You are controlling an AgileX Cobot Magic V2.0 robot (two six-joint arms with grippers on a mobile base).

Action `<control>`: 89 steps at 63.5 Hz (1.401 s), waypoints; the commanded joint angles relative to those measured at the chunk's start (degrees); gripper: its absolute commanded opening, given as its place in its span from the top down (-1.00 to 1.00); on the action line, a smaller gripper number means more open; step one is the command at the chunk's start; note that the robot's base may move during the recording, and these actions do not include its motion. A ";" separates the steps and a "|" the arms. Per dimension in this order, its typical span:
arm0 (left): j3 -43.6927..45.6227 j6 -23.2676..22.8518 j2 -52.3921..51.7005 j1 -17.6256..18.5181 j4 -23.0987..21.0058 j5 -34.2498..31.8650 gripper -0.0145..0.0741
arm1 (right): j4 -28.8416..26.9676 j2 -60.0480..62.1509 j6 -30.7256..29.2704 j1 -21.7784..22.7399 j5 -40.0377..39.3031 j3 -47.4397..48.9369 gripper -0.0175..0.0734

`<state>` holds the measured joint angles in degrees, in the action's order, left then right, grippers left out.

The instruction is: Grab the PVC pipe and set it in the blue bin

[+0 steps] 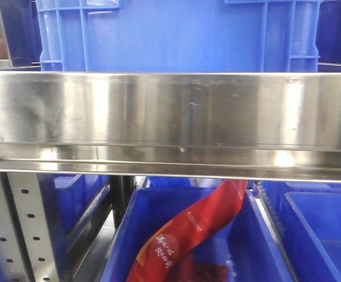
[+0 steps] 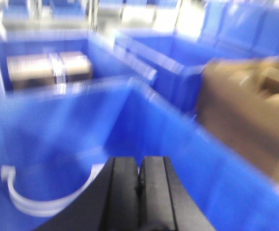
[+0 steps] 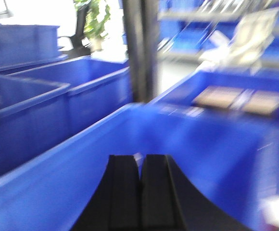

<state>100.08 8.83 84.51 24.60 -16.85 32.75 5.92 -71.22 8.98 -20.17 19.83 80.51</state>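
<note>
The PVC pipe (image 2: 38, 206), a slim white arc, lies low inside a blue bin (image 2: 53, 120) in the blurred left wrist view. Its right end runs behind the left finger of my left gripper (image 2: 140, 161). That gripper is shut, with only a thin dark seam between its black fingers, and I cannot tell whether it touches the pipe. My right gripper (image 3: 139, 158) is also shut, above the same blue bin (image 3: 187, 139). A tiny pale sliver shows at its tips, too small to identify. Neither gripper nor the pipe appears in the front view.
A steel shelf beam (image 1: 170, 111) fills the front view, with a blue crate (image 1: 176, 35) on top and a red bag (image 1: 200, 229) in a bin below. Brown boxes (image 2: 48, 67) fill a neighbouring bin, and a brown carton (image 2: 245, 110) stands at the right. A dark post (image 3: 139, 48) rises behind the right gripper.
</note>
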 commanded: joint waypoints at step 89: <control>-59.49 0.21 -44.62 0.41 0.57 -35.06 0.92 | 4.13 39.79 -0.15 0.20 -17.64 -41.18 0.98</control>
<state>40.76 8.96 40.27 24.60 -16.28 -1.14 9.70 -31.77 8.98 -20.17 3.05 39.42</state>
